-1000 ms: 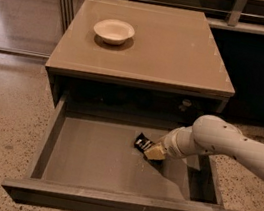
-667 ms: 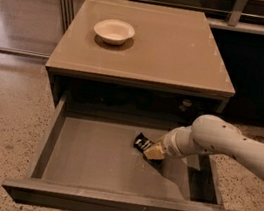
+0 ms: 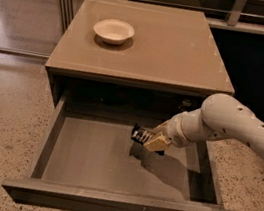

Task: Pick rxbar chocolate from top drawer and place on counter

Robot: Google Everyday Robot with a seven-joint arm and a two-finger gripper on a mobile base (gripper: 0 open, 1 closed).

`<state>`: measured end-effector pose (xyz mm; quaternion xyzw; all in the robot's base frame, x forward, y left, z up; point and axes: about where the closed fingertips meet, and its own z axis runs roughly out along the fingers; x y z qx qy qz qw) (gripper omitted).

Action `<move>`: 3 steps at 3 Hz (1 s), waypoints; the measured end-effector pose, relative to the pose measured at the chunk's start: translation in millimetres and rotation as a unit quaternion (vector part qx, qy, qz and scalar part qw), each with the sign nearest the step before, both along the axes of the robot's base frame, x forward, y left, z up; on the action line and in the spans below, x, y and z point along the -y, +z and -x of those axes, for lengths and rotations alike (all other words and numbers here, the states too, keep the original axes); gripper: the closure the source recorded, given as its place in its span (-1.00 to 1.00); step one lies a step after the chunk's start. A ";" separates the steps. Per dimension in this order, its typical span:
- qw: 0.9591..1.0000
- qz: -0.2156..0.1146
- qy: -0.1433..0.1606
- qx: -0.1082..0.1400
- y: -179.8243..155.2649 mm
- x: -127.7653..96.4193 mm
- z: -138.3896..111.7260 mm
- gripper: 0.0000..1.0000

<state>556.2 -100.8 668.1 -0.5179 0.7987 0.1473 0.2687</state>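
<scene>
My gripper (image 3: 148,140) has matt tan fingers (image 3: 156,144). It holds the rxbar chocolate (image 3: 139,133) near the back edge of the top drawer (image 3: 87,155), toward the right side. The wrapper is black and a little shiny. The drawer bottom is smooth, matt grey. My arm (image 3: 230,125) has a smooth white shell, like plastic. The counter (image 3: 172,48) is smooth tan, slightly glossy. The bowl (image 3: 114,29) toward its left edge looks matt white. The floor (image 3: 2,120) is speckled stone.

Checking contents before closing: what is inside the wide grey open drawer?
A small black white-lettered wrapped bar sits at the tip of the robot's hand, which reaches in from the right. Nothing else shows on the drawer's grey bottom; the white arm covers the right rear part.
</scene>
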 end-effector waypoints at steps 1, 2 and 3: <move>0.998 0.018 0.054 0.010 64.4 -9.4 4.0 1.00; 0.993 0.052 0.098 0.029 153.5 -21.2 14.7 1.00; 0.993 0.052 0.098 0.030 153.6 -21.4 14.4 1.00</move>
